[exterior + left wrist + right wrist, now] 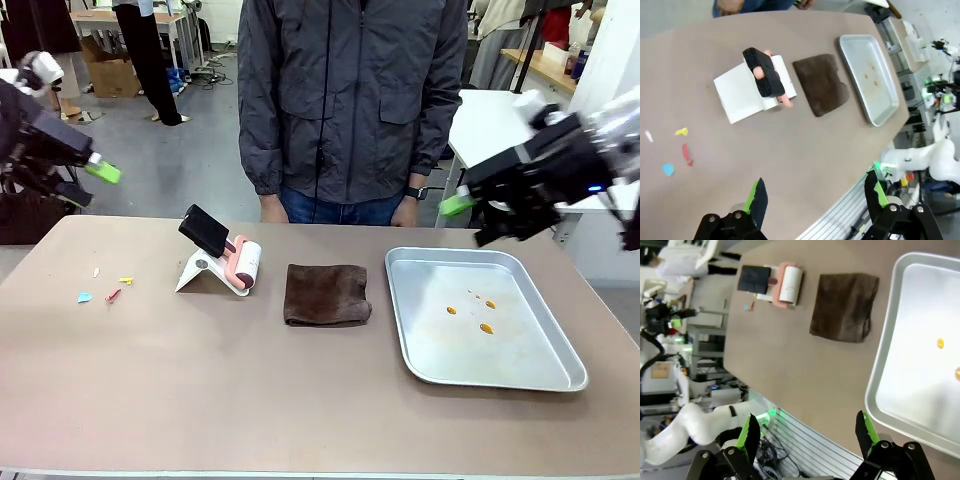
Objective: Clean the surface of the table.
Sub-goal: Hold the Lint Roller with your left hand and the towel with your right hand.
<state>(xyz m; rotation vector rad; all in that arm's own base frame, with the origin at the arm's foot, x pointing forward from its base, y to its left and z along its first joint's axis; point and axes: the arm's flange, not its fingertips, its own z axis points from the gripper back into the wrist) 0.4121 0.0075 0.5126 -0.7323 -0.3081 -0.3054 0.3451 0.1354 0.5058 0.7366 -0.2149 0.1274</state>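
Observation:
The brownish-tan table [250, 380] carries small scraps at its left: a blue one [84, 297], a red one [113, 295] and a yellow one [126, 281]. A lint roller [243, 265] with a pink handle rests on a white stand near the middle, and a brown cloth [326, 294] lies folded to its right. My left gripper [90, 182] hovers open above the table's far-left corner. My right gripper [472, 220] hangs open above the far edge of the tray. In the left wrist view my left gripper [816, 197] is open high over the table [805, 150]; my right gripper [807, 435] is open too.
A shiny metal tray [500, 350] with a few orange spots [486, 327] sits at the right. A person [350, 100] in a dark jacket stands at the far edge, hands down by the table. White tables and boxes stand behind.

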